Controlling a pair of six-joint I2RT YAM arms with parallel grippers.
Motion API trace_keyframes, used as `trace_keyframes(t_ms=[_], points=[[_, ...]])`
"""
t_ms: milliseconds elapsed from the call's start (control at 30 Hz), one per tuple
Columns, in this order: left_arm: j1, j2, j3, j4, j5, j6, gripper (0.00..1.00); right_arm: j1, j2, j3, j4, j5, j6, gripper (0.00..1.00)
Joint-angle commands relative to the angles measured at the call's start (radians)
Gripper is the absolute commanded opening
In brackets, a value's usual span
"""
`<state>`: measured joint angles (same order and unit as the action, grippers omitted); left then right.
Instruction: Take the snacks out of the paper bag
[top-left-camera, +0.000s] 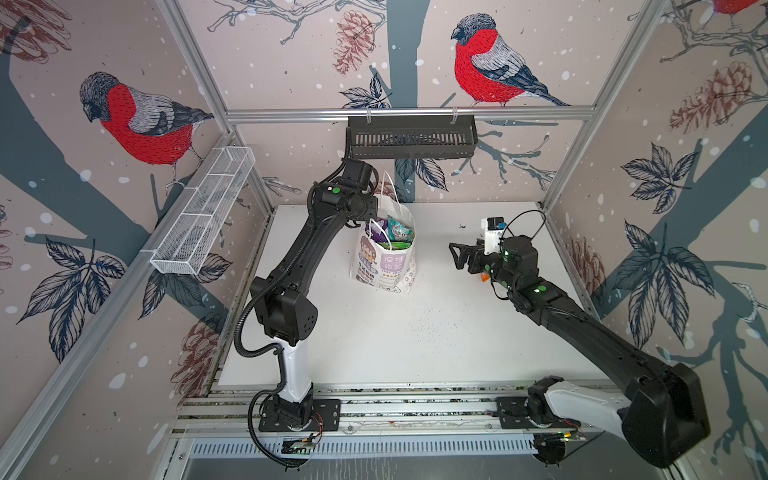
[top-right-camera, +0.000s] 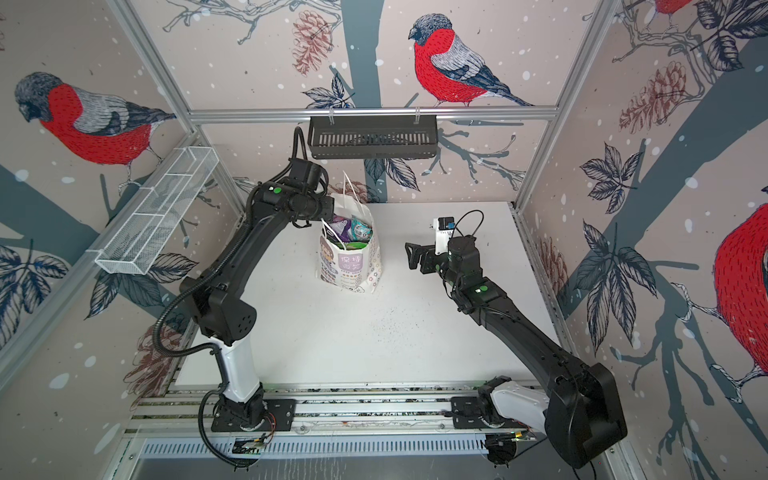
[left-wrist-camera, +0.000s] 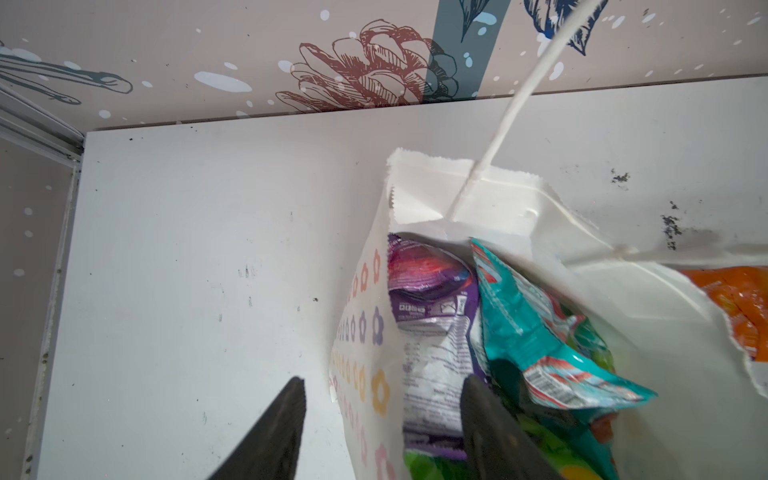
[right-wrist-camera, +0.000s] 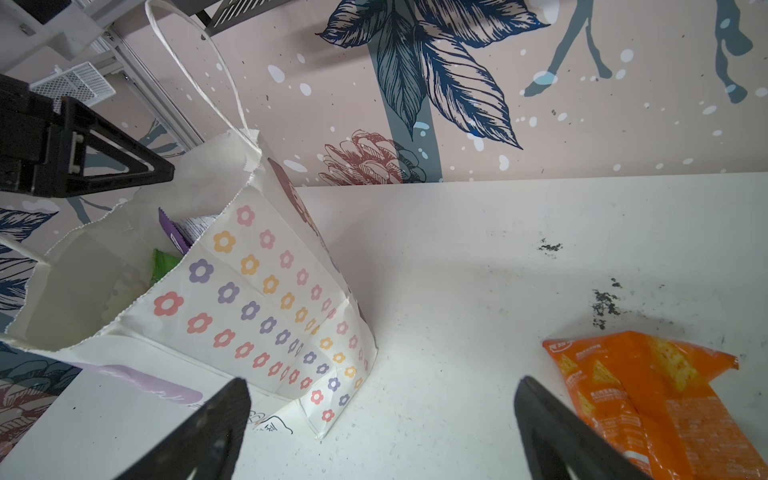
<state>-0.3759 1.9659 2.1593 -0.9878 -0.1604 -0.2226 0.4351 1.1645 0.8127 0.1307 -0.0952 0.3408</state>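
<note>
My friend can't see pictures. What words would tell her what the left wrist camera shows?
An open white paper bag with flower prints stands on a white table, holding a purple packet, a teal packet and a green packet. The left hand has its two black fingers apart, one above the bag's opening and one above the table beyond its flowered side.

We see a white table (top-left-camera: 374, 345), scuffed and dotted with dark specks (right-wrist-camera: 604, 301). On it the flower-printed white paper bag (top-left-camera: 384, 266) stands upright toward the back, and an orange snack packet (right-wrist-camera: 648, 399) lies flat on the surface, apart from the bag
</note>
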Motion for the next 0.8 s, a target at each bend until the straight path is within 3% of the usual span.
trace_keyframes(t_ms=[0, 300, 767], points=[[0.002, 0.048, 0.063, -0.079, -0.069, 0.023, 0.56, -0.002, -0.009, -0.004, 0.006, 0.024, 0.007, 1.00], [0.002, 0.121, 0.128, -0.078, -0.102, 0.023, 0.36, -0.005, -0.017, -0.009, -0.008, 0.030, 0.015, 1.00], [0.001, 0.171, 0.165, -0.074, -0.103, 0.027, 0.21, -0.006, -0.037, -0.033, -0.009, 0.032, 0.020, 1.00]])
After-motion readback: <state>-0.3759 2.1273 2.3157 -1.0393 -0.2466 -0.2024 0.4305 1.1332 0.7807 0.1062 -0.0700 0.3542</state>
